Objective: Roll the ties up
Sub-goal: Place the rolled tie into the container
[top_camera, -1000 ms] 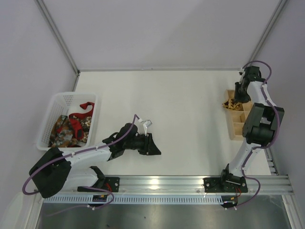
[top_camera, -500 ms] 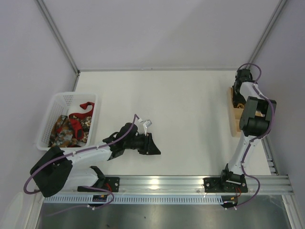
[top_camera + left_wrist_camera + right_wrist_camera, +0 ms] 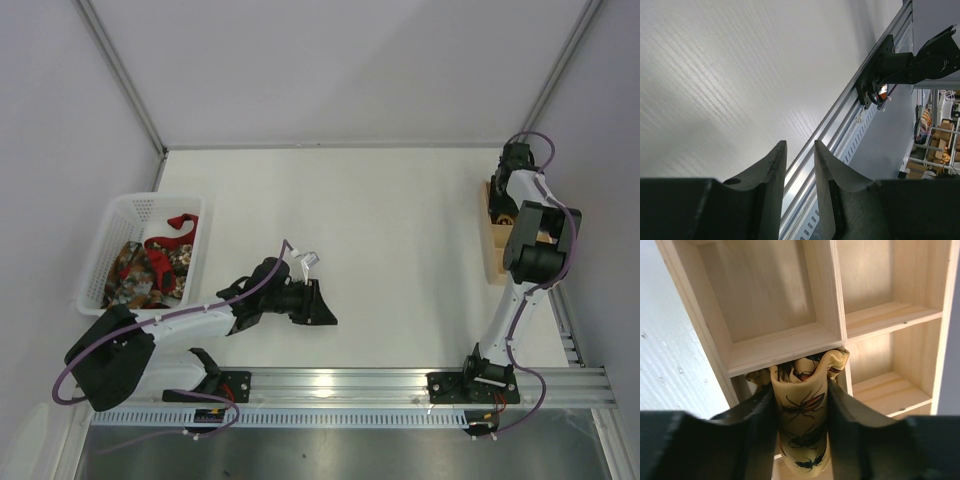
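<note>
A rolled yellow tie (image 3: 807,410) printed with dark insects sits between the jaws of my right gripper (image 3: 801,390), which touch it on both sides. The roll hangs over a compartment of the wooden divider box (image 3: 775,347). In the top view my right gripper (image 3: 503,203) reaches down into that box (image 3: 492,262) at the table's right edge, and the tie is partly hidden under it. A red tie (image 3: 178,222) and a dark patterned tie (image 3: 135,275) lie in the white basket (image 3: 120,215). My left gripper (image 3: 325,310) rests low over the table, slightly open and holding nothing (image 3: 800,147).
The basket stands at the left side of the table. An aluminium rail (image 3: 350,385) runs along the near edge, close to the left gripper. Other compartments of the wooden box (image 3: 880,285) show bare wood.
My right arm has swung in over the wooden box and lowered the yellow tie from the box's left edge into it. The left arm has not moved.
</note>
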Robot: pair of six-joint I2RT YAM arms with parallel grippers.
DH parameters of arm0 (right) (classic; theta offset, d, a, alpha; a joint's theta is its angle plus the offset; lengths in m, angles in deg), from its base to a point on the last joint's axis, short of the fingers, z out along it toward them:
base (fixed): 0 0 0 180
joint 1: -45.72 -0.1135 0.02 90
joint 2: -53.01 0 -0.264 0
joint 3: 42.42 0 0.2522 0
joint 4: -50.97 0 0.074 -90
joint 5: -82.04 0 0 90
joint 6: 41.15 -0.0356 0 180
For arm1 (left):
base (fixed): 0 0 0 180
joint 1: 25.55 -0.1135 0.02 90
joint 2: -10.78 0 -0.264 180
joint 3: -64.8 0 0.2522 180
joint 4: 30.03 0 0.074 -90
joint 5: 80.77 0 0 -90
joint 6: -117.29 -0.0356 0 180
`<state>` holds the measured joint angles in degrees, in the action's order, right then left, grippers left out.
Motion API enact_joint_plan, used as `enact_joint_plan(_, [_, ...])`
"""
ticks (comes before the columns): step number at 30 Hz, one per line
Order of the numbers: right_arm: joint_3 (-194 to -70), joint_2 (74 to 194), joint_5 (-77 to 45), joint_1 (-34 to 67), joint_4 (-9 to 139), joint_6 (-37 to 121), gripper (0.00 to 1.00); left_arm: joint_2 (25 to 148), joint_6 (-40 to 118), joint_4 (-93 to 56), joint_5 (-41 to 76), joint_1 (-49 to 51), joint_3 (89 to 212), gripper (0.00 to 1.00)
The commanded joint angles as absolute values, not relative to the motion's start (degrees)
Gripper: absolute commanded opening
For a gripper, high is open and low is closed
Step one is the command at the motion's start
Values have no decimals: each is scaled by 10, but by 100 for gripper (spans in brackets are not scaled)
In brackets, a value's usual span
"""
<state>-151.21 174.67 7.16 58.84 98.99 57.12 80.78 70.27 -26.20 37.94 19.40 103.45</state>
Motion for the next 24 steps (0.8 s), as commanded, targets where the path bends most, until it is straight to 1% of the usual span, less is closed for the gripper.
enact_joint_plan(1, [-1491, 1756, -3, 600, 1012, 531, 45, 806, 693, -282, 389, 189, 1051, 35])
enact_joint_plan(2, [-1495, 1752, -1, 600, 1015, 530, 48, 805, 693, -284, 389, 189, 1051, 35])
enact_joint_plan(3, [-1498, 1749, -9, 600, 1018, 528, 54, 804, 694, -287, 389, 189, 1049, 35])
enact_joint_plan(5, [-1508, 1746, -8, 606, 1028, 522, 58, 801, 696, -291, 391, 189, 1048, 36])
enact_joint_plan(6, [-1510, 1746, -11, 607, 1030, 520, 63, 800, 696, -292, 390, 189, 1048, 36])
enact_joint_plan(9, [-1522, 1746, -10, 612, 1042, 518, 67, 801, 697, -293, 392, 189, 1049, 35])
enact_joint_plan(16, [-1518, 1707, -11, 613, 1039, 511, 71, 807, 696, -295, 394, 189, 1049, 35])
enact_joint_plan(24, [-1569, 1707, -9, 619, 1094, 510, 78, 811, 699, -303, 398, 189, 1050, 36])
